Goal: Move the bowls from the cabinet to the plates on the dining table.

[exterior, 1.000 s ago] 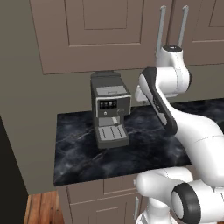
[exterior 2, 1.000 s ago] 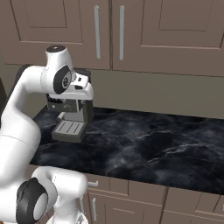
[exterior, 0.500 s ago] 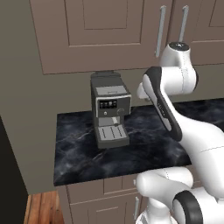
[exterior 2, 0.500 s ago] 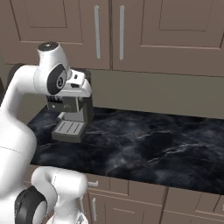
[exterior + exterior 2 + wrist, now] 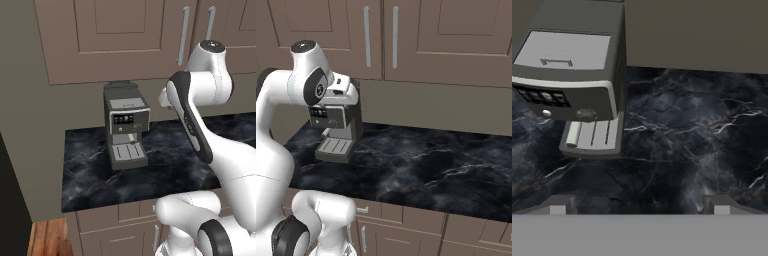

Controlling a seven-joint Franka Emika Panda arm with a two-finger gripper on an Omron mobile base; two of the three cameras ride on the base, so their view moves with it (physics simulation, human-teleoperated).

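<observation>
The cabinet [image 5: 421,35] hangs shut above the black marble counter [image 5: 421,170], its slim silver handles [image 5: 367,36] side by side. Below it a grey coffee machine [image 5: 126,125] stands against the wall; no lettering on it is legible. The gripper [image 5: 639,205] hovers over the counter, fingers [image 5: 558,206] spread wide apart, holding nothing.

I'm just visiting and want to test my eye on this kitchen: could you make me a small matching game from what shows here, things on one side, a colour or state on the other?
Things:
1. coffee machine
2. counter top
3. cabinet doors
4. hand

Descriptions:
A. shut, taupe-brown, with slim silver handles
B. open, holding nothing
C. glossy black with white veins
D. dark grey, standing on the counter

Pairs: 1-D, 2-C, 3-A, 4-B
</observation>
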